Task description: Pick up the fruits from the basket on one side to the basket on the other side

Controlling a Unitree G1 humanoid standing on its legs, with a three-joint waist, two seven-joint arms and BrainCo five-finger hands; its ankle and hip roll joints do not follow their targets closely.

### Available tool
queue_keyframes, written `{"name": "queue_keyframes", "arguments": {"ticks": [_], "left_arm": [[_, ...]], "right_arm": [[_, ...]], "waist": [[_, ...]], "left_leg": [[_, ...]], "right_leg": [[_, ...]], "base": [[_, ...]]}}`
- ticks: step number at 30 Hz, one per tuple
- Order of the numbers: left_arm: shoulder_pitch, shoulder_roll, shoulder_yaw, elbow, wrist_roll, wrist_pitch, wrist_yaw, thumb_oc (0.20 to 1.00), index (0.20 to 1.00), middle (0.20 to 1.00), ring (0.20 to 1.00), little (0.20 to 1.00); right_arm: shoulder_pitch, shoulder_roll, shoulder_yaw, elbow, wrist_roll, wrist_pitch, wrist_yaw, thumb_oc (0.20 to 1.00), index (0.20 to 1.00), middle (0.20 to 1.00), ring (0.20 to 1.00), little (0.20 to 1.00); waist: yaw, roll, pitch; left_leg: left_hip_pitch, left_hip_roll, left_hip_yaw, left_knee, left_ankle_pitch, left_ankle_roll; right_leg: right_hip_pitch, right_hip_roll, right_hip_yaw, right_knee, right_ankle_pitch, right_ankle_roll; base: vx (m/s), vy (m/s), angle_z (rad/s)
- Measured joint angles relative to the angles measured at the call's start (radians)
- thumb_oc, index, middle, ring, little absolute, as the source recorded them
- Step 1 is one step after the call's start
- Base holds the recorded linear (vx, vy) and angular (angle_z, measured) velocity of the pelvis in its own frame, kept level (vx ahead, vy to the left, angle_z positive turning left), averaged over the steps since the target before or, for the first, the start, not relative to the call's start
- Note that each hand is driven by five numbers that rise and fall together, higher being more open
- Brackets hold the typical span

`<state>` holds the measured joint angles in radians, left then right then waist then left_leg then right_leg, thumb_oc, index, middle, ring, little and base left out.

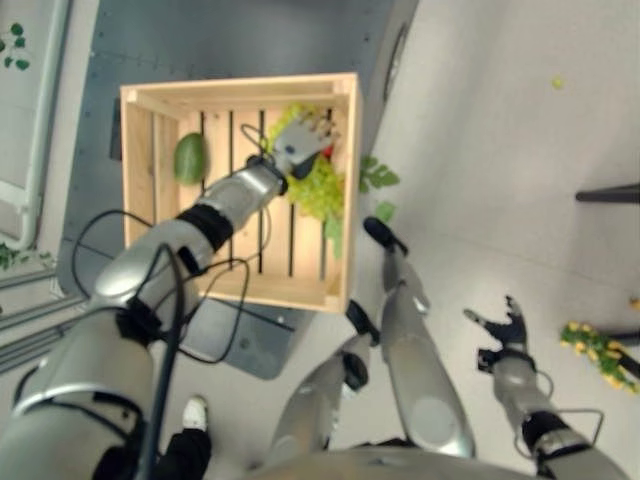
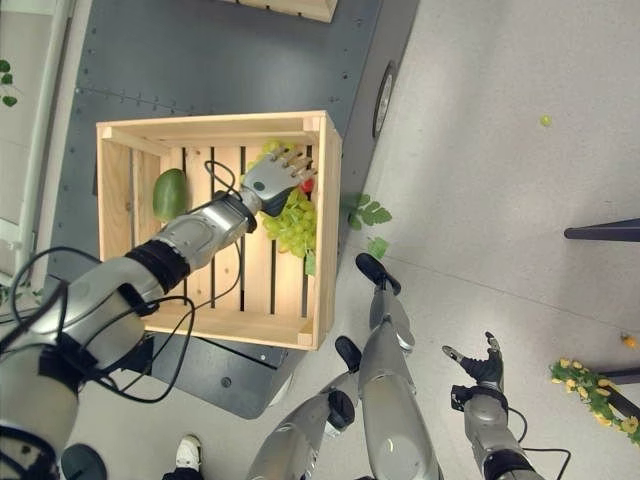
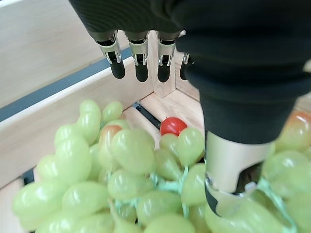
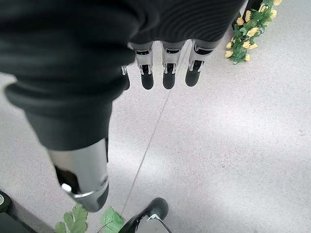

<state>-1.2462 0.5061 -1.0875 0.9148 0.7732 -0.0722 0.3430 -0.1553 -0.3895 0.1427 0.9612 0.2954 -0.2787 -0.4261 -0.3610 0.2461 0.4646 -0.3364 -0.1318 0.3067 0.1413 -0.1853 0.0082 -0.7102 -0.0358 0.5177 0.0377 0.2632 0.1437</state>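
A wooden crate [image 2: 120, 190] stands on a dark metal surface. Inside it lie a bunch of green grapes [image 2: 292, 228], a small red fruit [image 3: 172, 125] near the crate's far right corner, and a green mango [image 2: 169, 193] by the left wall. My left hand [image 2: 272, 176] hovers open just above the grapes, fingers [image 3: 141, 62] straight and pointing toward the corner, thumb [image 3: 228, 179] down among the grapes without closing on them. A peach-coloured fruit [image 3: 297, 127] shows at the edge of the grapes. My right hand [image 2: 482, 371] hangs open low at the right, over bare floor.
Green leaves [image 2: 368, 214] lie on the floor just right of the crate. A sprig of yellow flowers [image 2: 592, 388] lies at the far right. A second wooden crate's edge [image 2: 290, 8] shows at the top. A dark bar [image 2: 605, 231] crosses the right edge.
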Motion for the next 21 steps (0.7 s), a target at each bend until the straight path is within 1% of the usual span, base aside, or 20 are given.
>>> {"name": "queue_keyframes", "arguments": {"ticks": [4,9,11,16,21], "left_arm": [[-0.005,-0.027,-0.012,0.03,0.0,0.011,0.002,1.0,1.0,1.0,1.0,1.0],[-0.021,-0.039,-0.035,0.084,0.004,0.019,0.0,1.0,1.0,1.0,1.0,1.0],[-0.021,-0.041,-0.043,0.088,0.037,0.02,-0.005,1.0,1.0,1.0,1.0,1.0],[-0.02,-0.038,-0.051,0.089,0.047,0.018,-0.012,1.0,1.0,1.0,1.0,1.0],[-0.013,-0.013,-0.069,0.078,0.07,0.009,-0.028,1.0,1.0,1.0,1.0,1.0]], "right_arm": [[0.002,0.001,0.013,0.0,0.001,-0.003,-0.002,1.0,1.0,1.0,1.0,1.0],[0.003,0.003,0.023,-0.005,0.001,-0.014,-0.009,1.0,1.0,1.0,1.0,1.0],[0.003,0.003,0.023,-0.005,0.001,-0.014,-0.013,1.0,1.0,1.0,1.0,1.0],[0.003,0.003,0.023,-0.006,0.001,-0.015,-0.019,1.0,1.0,1.0,1.0,1.0],[0.004,0.002,0.023,-0.014,0.0,-0.015,-0.019,1.0,1.0,1.0,1.0,1.0]], "waist": [[-0.009,-0.001,0.0],[-0.014,-0.001,0.0],[-0.013,-0.001,0.0],[-0.012,-0.001,0.0],[-0.009,-0.001,0.0]], "left_leg": [[-0.012,-0.002,0.02,0.005,0.0,0.0],[-0.023,-0.004,0.023,0.014,-0.004,0.001],[-0.025,-0.004,0.023,0.017,-0.005,0.0],[-0.032,-0.003,0.024,0.034,-0.011,0.0],[-0.05,0.003,0.024,0.066,-0.026,-0.001]], "right_leg": [[-0.016,0.001,0.015,0.005,0.002,0.003],[-0.028,0.005,0.025,0.01,0.006,0.006],[-0.029,0.006,0.025,0.01,0.006,0.005],[-0.029,0.005,0.026,0.012,0.006,0.005],[-0.032,0.005,0.026,0.012,0.007,0.006]], "base": [[0.0,0.006,-0.07],[0.0,0.005,-0.04],[0.0,0.0,0.0],[0.0,0.0,0.0],[0.0,0.0,0.0]]}}
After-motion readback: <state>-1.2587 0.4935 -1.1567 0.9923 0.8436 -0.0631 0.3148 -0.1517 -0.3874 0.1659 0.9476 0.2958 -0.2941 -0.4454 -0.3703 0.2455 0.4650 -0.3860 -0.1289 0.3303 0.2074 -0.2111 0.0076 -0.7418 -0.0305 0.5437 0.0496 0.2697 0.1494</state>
